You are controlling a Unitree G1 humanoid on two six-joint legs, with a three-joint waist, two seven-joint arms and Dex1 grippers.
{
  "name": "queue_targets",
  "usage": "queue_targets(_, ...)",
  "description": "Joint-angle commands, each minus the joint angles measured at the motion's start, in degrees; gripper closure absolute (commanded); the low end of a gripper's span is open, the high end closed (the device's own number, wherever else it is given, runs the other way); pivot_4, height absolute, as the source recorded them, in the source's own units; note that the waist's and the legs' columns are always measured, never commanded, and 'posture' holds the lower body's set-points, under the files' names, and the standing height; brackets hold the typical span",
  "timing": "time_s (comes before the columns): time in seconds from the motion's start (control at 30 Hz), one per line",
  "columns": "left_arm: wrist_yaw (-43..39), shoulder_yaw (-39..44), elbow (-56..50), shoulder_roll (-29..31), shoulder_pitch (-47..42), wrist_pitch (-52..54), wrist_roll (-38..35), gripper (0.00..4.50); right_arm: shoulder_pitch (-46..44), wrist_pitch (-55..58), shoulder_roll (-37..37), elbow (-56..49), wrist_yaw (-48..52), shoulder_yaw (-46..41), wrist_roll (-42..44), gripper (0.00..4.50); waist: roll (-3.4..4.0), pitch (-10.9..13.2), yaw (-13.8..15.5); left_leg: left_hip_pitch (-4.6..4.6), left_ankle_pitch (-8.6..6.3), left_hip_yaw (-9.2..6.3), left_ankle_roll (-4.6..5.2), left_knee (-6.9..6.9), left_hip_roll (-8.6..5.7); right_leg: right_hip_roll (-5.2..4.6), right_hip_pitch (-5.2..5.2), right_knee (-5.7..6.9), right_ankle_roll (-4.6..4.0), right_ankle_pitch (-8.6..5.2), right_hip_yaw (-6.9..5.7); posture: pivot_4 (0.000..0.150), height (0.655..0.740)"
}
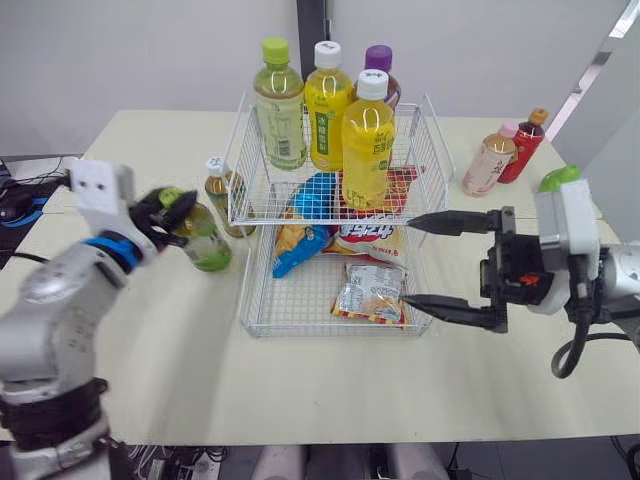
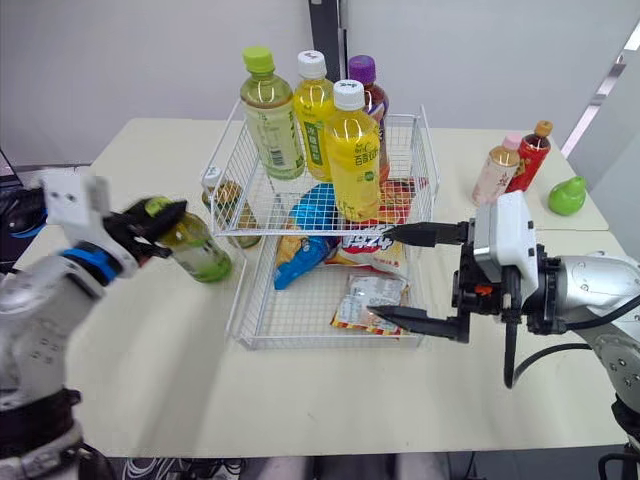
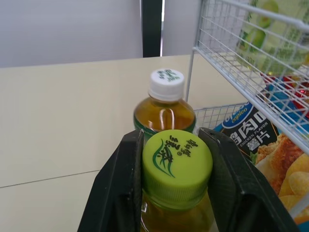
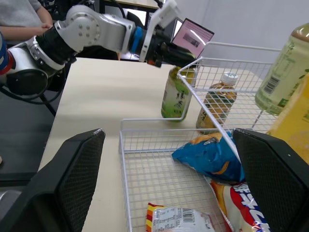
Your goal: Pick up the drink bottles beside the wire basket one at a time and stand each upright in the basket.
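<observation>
L fingers clamp green-cap tea bottle at its cap, beside wire basket, prob. for upright lift; R fingers gape empty.

**Pale Walls, Cream Table**

A cream rectangular tabletop stands before a plain pale grey wall split by a dark vertical post. Dark grey floor lies beside it, with an open pink-screened laptop beyond.
</observation>
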Motion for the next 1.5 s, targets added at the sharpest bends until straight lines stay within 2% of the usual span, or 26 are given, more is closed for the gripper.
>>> queue_targets(0.03, -5.2, 4.2, 4.1, 8.3, -9.9, 4.2, -7.4, 3.12, -1.4, -1.9, -1.6, 1.4, 2.0, -3.1, 0.0, 0.0, -0.04, 0.0, 0.2, 0.0, 0.0, -0.01, 0.0, 0.0, -0.04, -0.03, 0.02, 0.01, 0.01, 0.0, -0.01, 0.15, 0.74)
queue_targets(0.13, -8.2, 2.4, 12.9, 14.7, -22.0, 9.7, -11.9, 3.12, -3.2, -2.1, -1.7, 2.4, 1.7, -3.9, 0.5, 0.0, -0.08, 0.0, 0.1, -0.07, 0.0, -0.04, 0.0, 0.01, -0.05, -0.03, 0.0, -0.01, 0.03, 0.0, -0.08, 0.15, 0.74)
queue_targets(0.27, -12.7, -4.7, 23.2, 20.2, -37.7, 14.2, -12.8, 3.12, -4.3, -1.5, -0.5, 1.3, -0.5, -4.2, 2.5, 0.0, -0.1, 0.1, -0.3, -0.09, 0.0, -0.05, 0.0, -0.01, -0.04, -0.01, -0.04, 0.01, 0.04, -0.01, -0.09, 0.15, 0.74)
queue_targets(0.43, -18.4, -14.6, 32.2, 20.5, -55.6, 16.3, -10.4, 3.12, -3.2, -0.8, 0.5, -1.3, -4.1, -3.7, 3.8, 0.0, -0.1, 0.1, -0.8, -0.07, 0.0, -0.04, 0.0, -0.04, -0.05, -0.02, -0.06, 0.05, 0.08, -0.04, -0.05, 0.15, 0.74)
queue_targets(0.57, -23.0, -21.2, 36.4, 18.0, -64.0, 16.7, -8.0, 3.12, -2.9, -0.6, 0.9, -2.2, -6.4, -3.7, 4.4, 0.0, -0.09, 0.1, -1.4, -0.13, 0.0, -0.03, 0.0, -0.04, -0.03, -0.01, -0.12, 0.07, 0.15, -0.08, -0.04, 0.15, 0.74)
queue_targets(0.77, -27.7, -28.3, 34.2, 10.2, -62.3, 13.4, -4.7, 3.12, -1.7, 0.0, 0.7, -3.4, -10.1, -4.4, 4.6, 0.0, -0.05, 0.1, -1.5, -0.12, 0.01, -0.02, 0.0, -0.02, -0.01, -0.02, -0.13, 0.11, 0.12, -0.07, -0.01, 0.15, 0.74)
queue_targets(1.03, -28.5, -30.4, 33.3, 0.9, -58.2, 9.9, -1.2, 3.12, -1.2, 1.1, -0.7, -4.8, -13.5, -6.1, 7.0, 0.0, -0.04, 0.1, -1.7, -0.34, 0.01, -0.01, 0.0, 0.01, -0.02, -0.05, -0.31, 0.08, 0.04, -0.02, 0.02, 0.15, 0.74)
queue_targets(1.5, -33.8, -33.1, 34.4, -3.2, -55.6, 1.1, 5.6, 3.12, -0.4, 1.3, -2.0, -5.5, -15.0, -6.8, 8.2, 0.0, -0.04, 0.1, -1.5, -0.35, 0.01, -0.02, 0.01, 0.04, -0.06, -0.06, -0.28, 0.08, 0.03, -0.03, 0.0, 0.15, 0.74)
